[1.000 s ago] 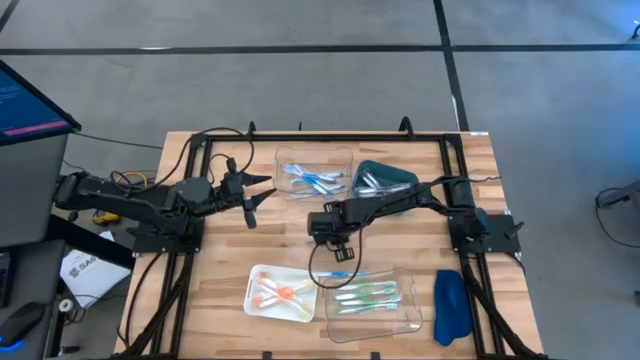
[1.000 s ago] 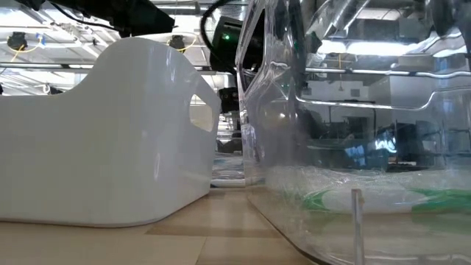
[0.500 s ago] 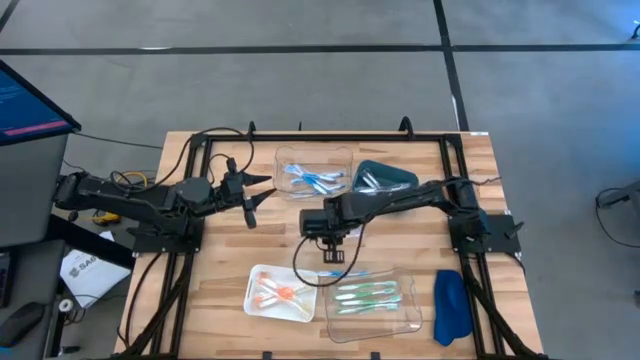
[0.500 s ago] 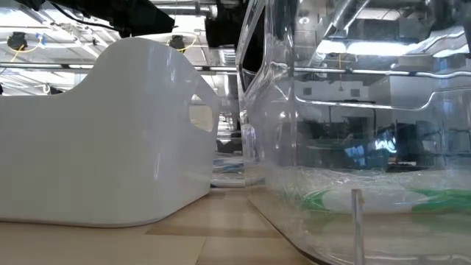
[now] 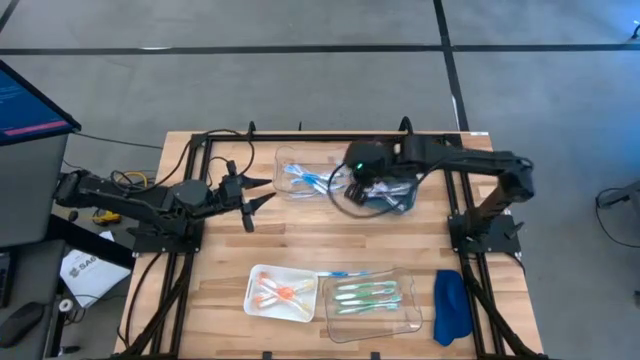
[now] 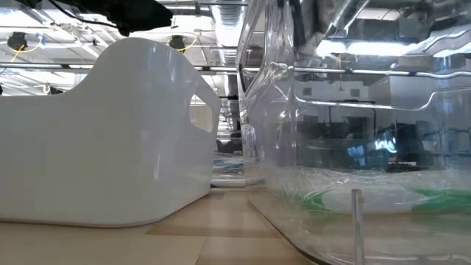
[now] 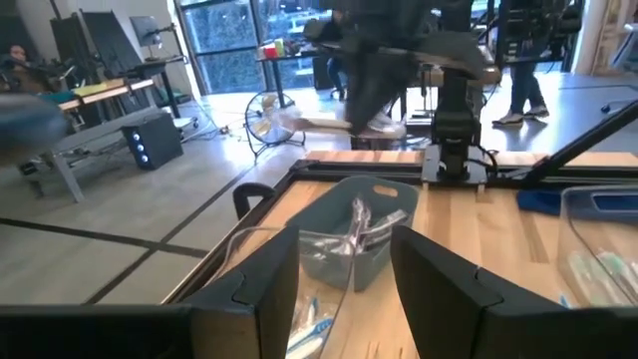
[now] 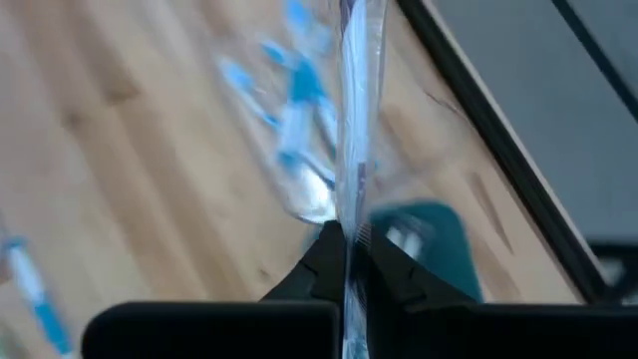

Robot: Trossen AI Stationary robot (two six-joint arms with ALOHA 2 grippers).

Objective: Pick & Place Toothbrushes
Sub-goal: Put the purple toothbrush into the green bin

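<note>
A: Where is the right gripper (image 5: 362, 190)?
B: Reaching over the far trays, fingers pressed together.
A: The left gripper (image 5: 262, 192)?
B: Hovering left, fingers apart.
A: Toothbrushes (image 5: 366, 294)?
B: Lying in trays.

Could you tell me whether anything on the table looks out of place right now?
Yes. One light blue toothbrush lies on the bare wood at the far edge of the clear tray of green toothbrushes, outside every container. The other blue toothbrushes sit in the far clear tray.
</note>
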